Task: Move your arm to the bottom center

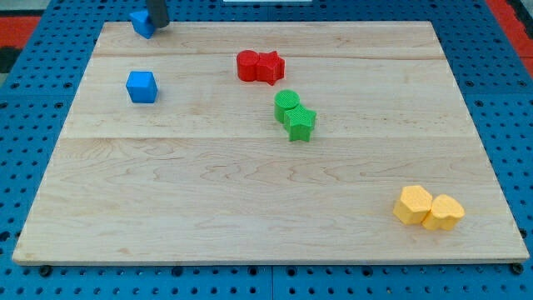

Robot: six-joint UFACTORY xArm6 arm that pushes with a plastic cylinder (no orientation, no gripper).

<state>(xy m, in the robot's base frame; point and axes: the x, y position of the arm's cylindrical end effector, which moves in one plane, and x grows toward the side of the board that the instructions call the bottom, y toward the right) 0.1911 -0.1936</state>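
My tip (159, 25) shows at the view's top left, at the board's far edge. It touches the right side of a small blue block (141, 22) that sits on that edge. A blue cube (141, 87) lies below it, apart from the tip. A red cylinder (248, 65) and a red star (271, 67) touch each other at top centre. A green cylinder (286, 106) and a green star (301, 123) touch each other near the middle. Two yellow blocks (413, 205) (442, 212) sit side by side at the bottom right.
The wooden board (208, 192) lies on a blue perforated table (33, 100). An orange-red area (25, 17) shows at the view's top left corner, and another at the top right.
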